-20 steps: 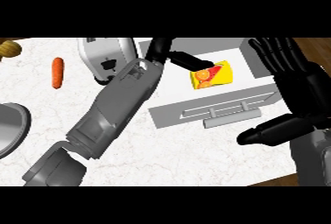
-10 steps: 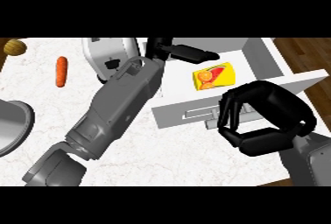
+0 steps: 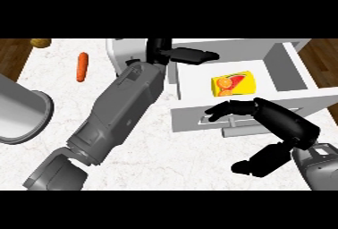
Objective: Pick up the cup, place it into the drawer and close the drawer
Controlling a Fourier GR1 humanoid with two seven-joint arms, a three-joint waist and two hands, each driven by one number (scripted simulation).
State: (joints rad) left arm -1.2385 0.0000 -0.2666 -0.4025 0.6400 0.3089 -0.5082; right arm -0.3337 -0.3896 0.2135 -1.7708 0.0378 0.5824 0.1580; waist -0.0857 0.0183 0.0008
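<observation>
A white drawer (image 3: 290,67) stands open at the upper right. A small yellow item with an orange picture (image 3: 232,85) lies inside it, nothing touching it. My left hand (image 3: 181,54) reaches in over the drawer's far left corner with its fingers straight and nothing in them. Lower down, my right hand (image 3: 271,118) is in front of the drawer; its bent fingers (image 3: 224,109) rest against the top of the drawer front (image 3: 191,120), just above the grey handle (image 3: 244,130). Its thumb hangs well apart below.
An orange carrot (image 3: 82,67) lies on the white marbled counter (image 3: 185,161) at the upper left, with a small brown item (image 3: 40,42) beyond it. A large grey pot (image 3: 23,114) sits at the left edge. A white rounded object (image 3: 125,50) shows behind my left forearm.
My right hand has swung in from the drawer's right side to its front, fingers now on the front panel. The left hand stays over the drawer's far left corner.
</observation>
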